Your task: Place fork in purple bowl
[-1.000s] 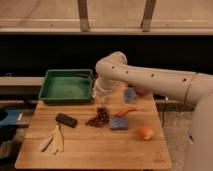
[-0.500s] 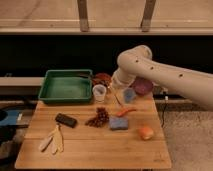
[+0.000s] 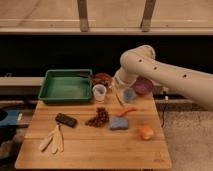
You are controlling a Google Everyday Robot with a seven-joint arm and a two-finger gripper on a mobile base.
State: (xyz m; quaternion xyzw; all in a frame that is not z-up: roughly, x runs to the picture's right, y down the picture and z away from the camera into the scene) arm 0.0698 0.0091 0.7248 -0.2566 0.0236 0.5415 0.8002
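My white arm reaches in from the right, and its gripper (image 3: 118,90) hangs well above the table's back edge, between a clear cup (image 3: 100,92) and a small blue cup (image 3: 129,94). The gripper is shut on the fork (image 3: 120,99), which shows as a slim pale sliver pointing down from the fingers. The purple bowl (image 3: 144,85) stands just right of the gripper, behind the blue cup, with the arm covering part of it.
A green tray (image 3: 50,87) sits at the back left, a reddish-brown bowl (image 3: 102,78) beside it. On the wooden table (image 3: 90,150) lie a black block (image 3: 66,120), grapes (image 3: 98,117), a blue sponge (image 3: 119,123), a carrot (image 3: 126,111), an orange fruit (image 3: 146,132) and pale wooden utensils (image 3: 52,141).
The arm has swung right, from over the tray's right end to beside the purple bowl. The gripper has stayed shut.
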